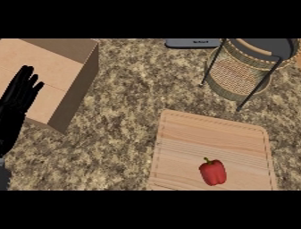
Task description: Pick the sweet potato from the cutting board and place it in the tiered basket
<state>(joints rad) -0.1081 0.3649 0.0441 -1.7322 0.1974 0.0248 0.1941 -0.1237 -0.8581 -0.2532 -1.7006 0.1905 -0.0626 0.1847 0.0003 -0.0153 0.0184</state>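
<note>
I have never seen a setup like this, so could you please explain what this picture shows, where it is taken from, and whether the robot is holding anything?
This is the view from a humanoid robot's head, looking steeply down at a stone-patterned kitchen counter. The black shape at the left edge is its left hand, open with fingers up, resting and holding nothing. The right hand is out of view. A wooden cutting board carries what looks like a red bell pepper, not a sweet potato. Behind it stands a wicker tiered basket; a cardboard box sits at upper left.

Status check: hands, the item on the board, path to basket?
Left hand open, resting at left edge; right hand unseen. Red bell pepper, not sweet potato, on cutting board. Nothing between it and tiered basket.
</note>
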